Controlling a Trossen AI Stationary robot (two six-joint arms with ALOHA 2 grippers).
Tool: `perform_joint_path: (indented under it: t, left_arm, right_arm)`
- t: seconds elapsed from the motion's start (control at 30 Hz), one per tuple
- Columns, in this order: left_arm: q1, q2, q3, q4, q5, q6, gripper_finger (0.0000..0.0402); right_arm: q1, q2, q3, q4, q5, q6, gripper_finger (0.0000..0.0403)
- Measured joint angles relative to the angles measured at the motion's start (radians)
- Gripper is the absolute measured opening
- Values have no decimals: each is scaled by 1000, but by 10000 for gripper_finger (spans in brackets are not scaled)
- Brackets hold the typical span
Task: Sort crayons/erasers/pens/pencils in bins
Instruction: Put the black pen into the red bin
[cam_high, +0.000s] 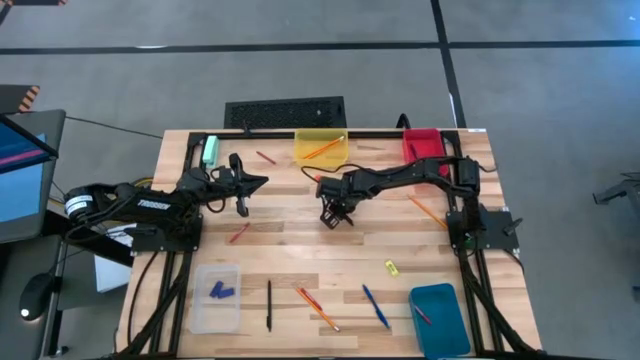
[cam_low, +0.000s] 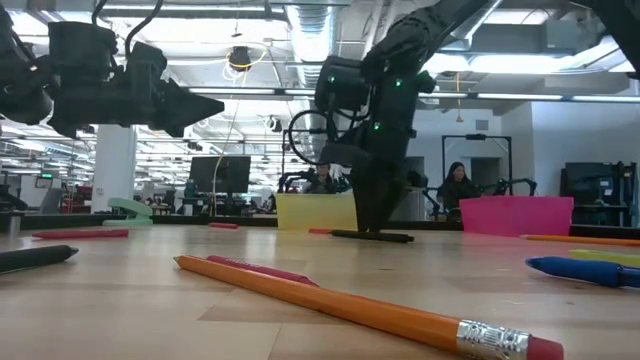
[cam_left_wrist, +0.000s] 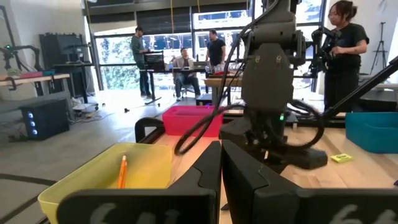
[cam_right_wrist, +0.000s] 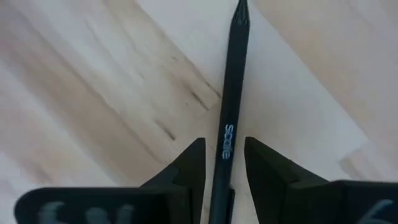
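Note:
My right gripper (cam_high: 335, 214) points down at mid-table, over a black pen (cam_right_wrist: 231, 87) that lies flat on the wood; the pen also shows in the low view (cam_low: 372, 236). The gripper is open, with one finger on each side of the pen's shaft and a thin gap on both sides. My left gripper (cam_high: 248, 184) is shut and empty, held level above the table's left part. The yellow bin (cam_high: 320, 150) holds an orange pencil (cam_high: 322, 147). The red bin (cam_high: 422, 143) stands at the far right, the teal bin (cam_high: 438, 318) at the near right. The clear bin (cam_high: 216, 296) at the near left holds blue erasers (cam_high: 221, 291).
Loose on the table are red crayons (cam_high: 238, 233) (cam_high: 265, 157), an orange pencil (cam_high: 427, 211), another pencil (cam_high: 318, 308), a black pen (cam_high: 268, 305), a blue pen (cam_high: 375, 305) and a yellow eraser (cam_high: 391, 267). A pale-green block (cam_high: 210, 150) lies at the far left. People stand beyond the table.

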Motion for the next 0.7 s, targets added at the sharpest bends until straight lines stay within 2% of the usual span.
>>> perform_joint_path:
  t: [0.3,0.6,0.7]
  left_arm:
    - [0,0,0,4,0,0,4]
    - [0,0,1,4,0,0,4]
    - [0,0,1,4,0,0,4]
  right_arm:
    - [5,57,5,-4,19,-3,111]
    - [7,55,4,-20,35,-31,21]
    - [7,54,4,-23,34,-33,13]
